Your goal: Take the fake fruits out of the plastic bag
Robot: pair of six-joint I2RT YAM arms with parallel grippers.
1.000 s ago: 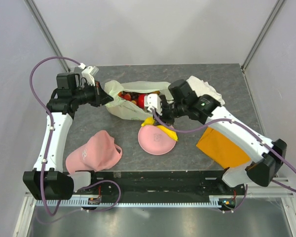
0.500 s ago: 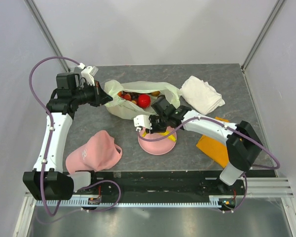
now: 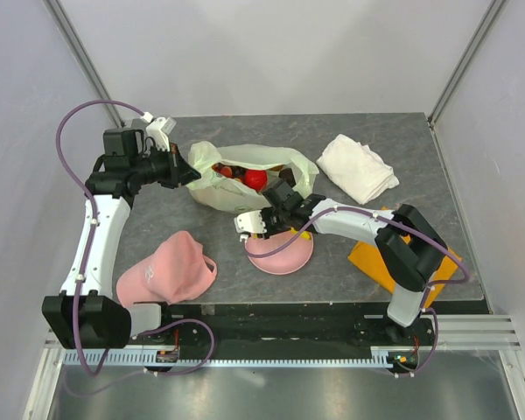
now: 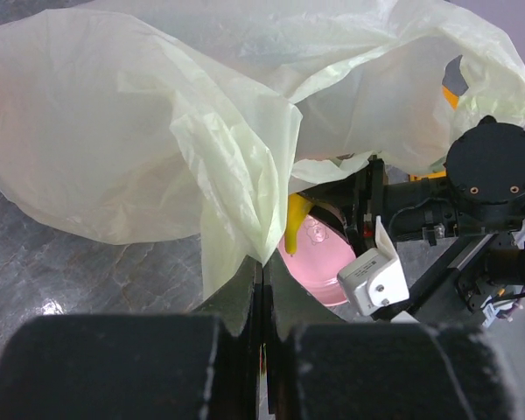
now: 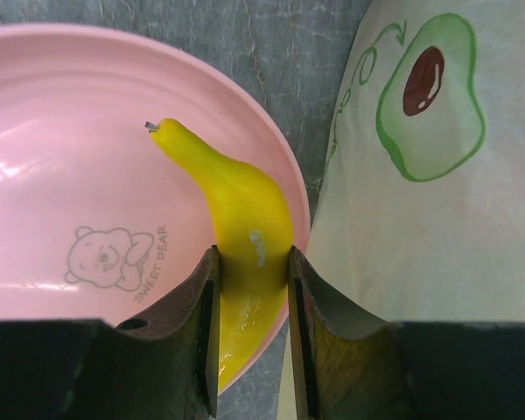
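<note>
Overhead view of a grey table (image 3: 149,219) with two robot arms reaching in from the near edge. A pale yellow-green plastic bag (image 3: 219,192) lies crumpled at the middle back, mouth facing up. A red apple (image 3: 255,178) and some darker fruits (image 3: 231,169) show inside the mouth. The left gripper (image 3: 193,172) meets the bag's left edge. The right gripper (image 3: 264,229) hangs just in front of the bag, over the far rim of a pink plate (image 3: 289,256). A pink cap (image 3: 168,269) lies at the front left, a white folded cloth (image 3: 359,168) at the back right, and an orange cloth (image 3: 366,254) lies partly under the right arm.

Left wrist view: the left jaws are pressed tight together, pinching a thin fold of the bag, which billows across the upper frame. Below the bag's hem, the plate and the tip of a yellow banana (image 4: 295,223) peek out, with the black body of the right arm beside them.

Right wrist view: the right jaws stand narrow, clamped on both sides of the banana's thick end. The banana curves away over the plate, which bears a small bear drawing, and its stem tip points up and left. Whether it touches the plate is unclear. The bag, printed with a green avocado (image 5: 429,96), lies just right of the plate.
</note>
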